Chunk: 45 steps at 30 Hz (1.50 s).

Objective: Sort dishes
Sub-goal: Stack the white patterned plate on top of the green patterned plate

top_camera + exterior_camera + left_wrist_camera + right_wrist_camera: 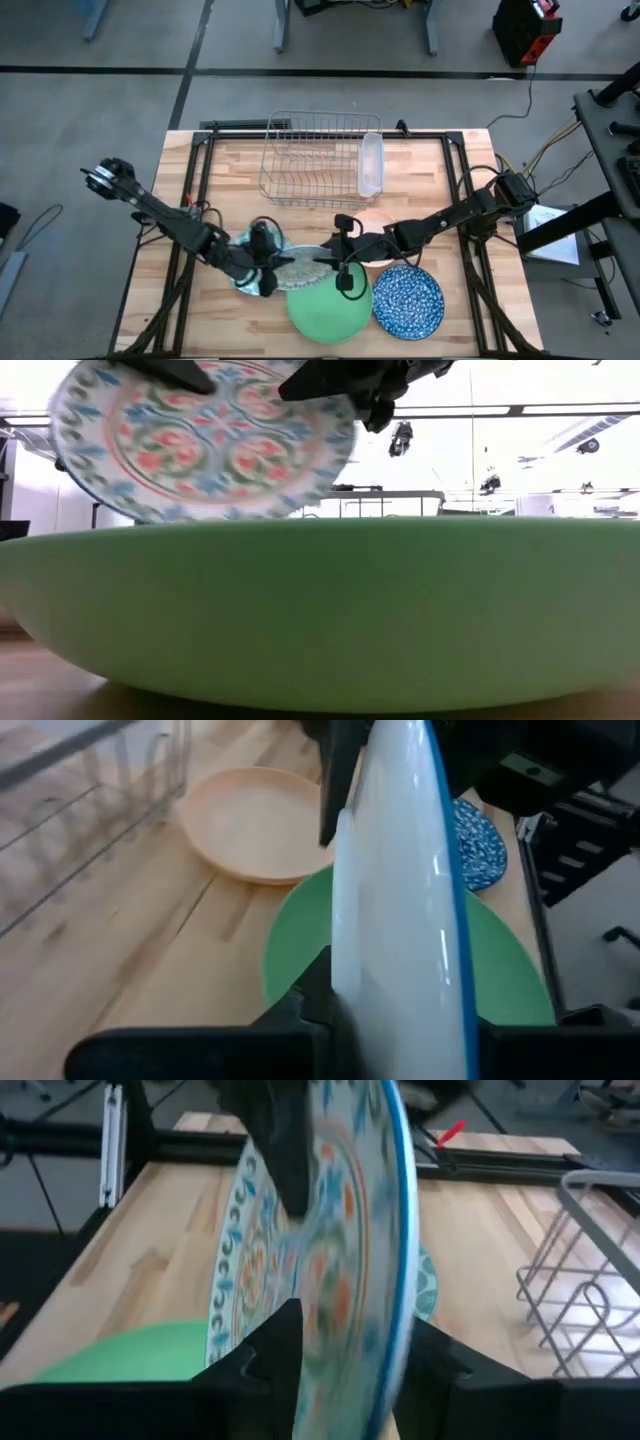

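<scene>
Filling the low view, the green plate (320,610) sits on the table, and above it the floral plate (205,440) hangs tilted, with dark fingers from both arms on its upper rim. From above, the left gripper (268,268) and right gripper (335,258) meet at that floral plate (298,265), held between them just over the green plate's (328,312) far edge; the dotted plate (243,245) lies under the left gripper, the blue speckled plate (408,300) and the pink bowl (377,228) lie beside the right arm, and the wire rack (315,155) stands well beyond both. Past the left wrist, its fingers (310,1010) pinch the plate's white back (395,910). Past the right wrist, its fingers (270,1350) clamp the patterned face (320,1260).
</scene>
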Motion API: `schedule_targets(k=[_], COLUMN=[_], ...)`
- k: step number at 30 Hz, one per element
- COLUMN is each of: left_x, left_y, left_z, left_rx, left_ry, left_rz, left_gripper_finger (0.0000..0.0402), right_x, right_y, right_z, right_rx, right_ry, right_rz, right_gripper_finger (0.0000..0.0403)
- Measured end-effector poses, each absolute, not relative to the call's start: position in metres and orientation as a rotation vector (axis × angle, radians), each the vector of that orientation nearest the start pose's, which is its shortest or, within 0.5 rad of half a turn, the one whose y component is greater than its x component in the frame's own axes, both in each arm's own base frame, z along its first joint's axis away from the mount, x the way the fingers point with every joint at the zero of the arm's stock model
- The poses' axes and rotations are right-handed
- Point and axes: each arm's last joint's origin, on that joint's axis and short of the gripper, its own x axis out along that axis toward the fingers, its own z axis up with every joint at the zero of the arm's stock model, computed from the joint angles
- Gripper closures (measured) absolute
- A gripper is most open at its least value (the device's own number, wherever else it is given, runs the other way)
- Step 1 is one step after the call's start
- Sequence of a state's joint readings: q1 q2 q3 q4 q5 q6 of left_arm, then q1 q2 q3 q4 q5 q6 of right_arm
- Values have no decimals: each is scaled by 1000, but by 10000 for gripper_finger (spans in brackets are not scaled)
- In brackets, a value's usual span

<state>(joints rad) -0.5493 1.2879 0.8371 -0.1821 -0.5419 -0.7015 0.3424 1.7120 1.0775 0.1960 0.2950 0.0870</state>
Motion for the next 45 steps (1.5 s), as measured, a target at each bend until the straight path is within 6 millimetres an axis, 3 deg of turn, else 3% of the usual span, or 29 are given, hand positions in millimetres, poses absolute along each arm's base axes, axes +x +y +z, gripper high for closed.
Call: schedule_targets(k=[4,9,16,33,41,45], left_x=[205,173,155,127,121,119], left_y=[-116,-100,-98,-86,-81,-80], left_z=[264,266,268,184,169,166], left_rx=[-429,-495,-544,-800,-866,-848], left_ry=[573,666,694,555,543,577], left_rz=[223,354,364,354,363,359], left_gripper_finger=[380,380,380,380,379,351], right_x=[356,355,352,349,349,349], right_y=[116,115,116,118,118,118], right_z=[229,230,225,220,218,215], right_rx=[26,90,159,149,150,152], right_ry=[436,441,473,484,484,493], right_rz=[3,-7,-25,-18,-17,-20], right_gripper_finger=[276,265,263,263,262,267])
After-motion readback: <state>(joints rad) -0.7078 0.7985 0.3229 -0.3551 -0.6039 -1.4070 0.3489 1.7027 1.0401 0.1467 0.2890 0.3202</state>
